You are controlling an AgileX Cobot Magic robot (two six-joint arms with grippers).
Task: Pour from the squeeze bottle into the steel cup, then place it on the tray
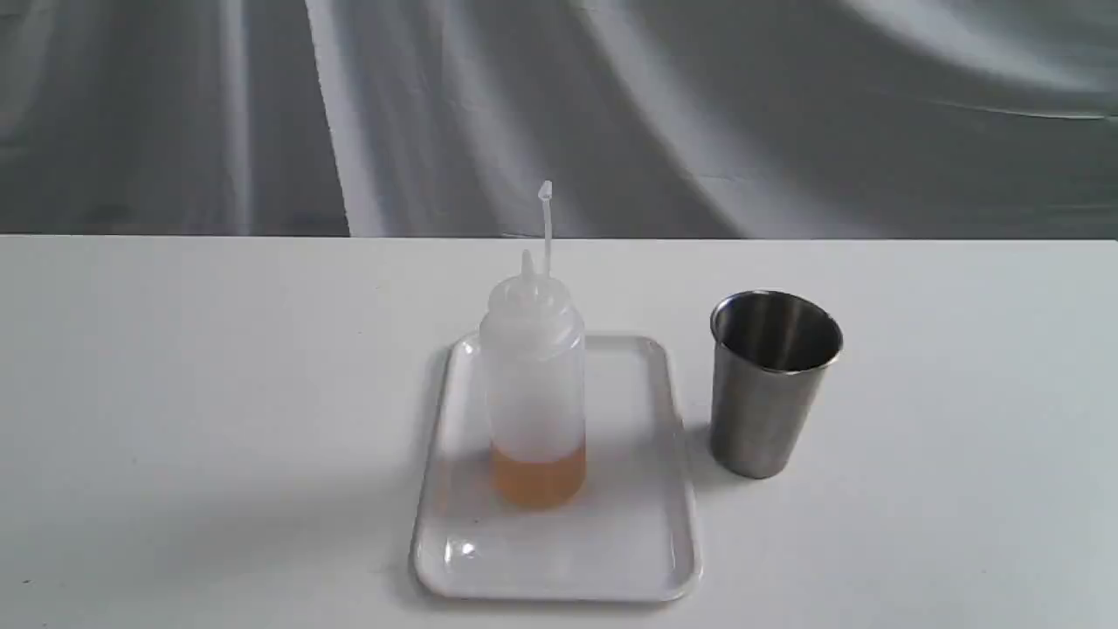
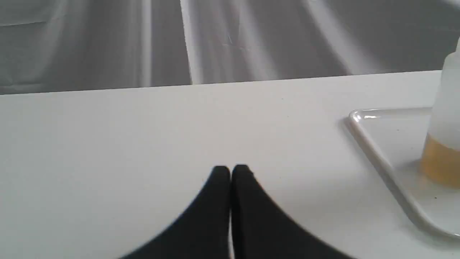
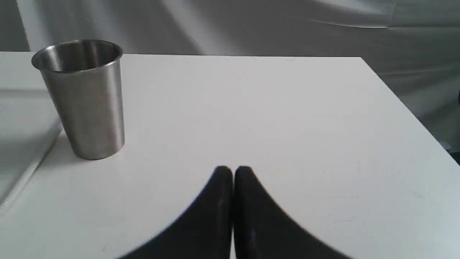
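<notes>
The squeeze bottle [image 1: 534, 384] stands upright on the white tray [image 1: 646, 542], a band of amber liquid at its base and its tethered cap sticking up on its strap. To the tray's right, on the bare table, stands the steel cup [image 1: 770, 384]. Neither gripper shows in the exterior view. In the left wrist view my left gripper [image 2: 231, 171] is shut with nothing in it, over bare table, well apart from the tray's [image 2: 377, 158] corner and the bottle [image 2: 444, 144]. My right gripper [image 3: 233, 172] is shut and holds nothing, away from the cup [image 3: 84, 100].
The white table [image 1: 175, 419] ends at a far edge against a grey draped cloth backdrop [image 1: 611, 114]. The right wrist view shows the table's corner and side edge [image 3: 413, 108] beyond the right gripper.
</notes>
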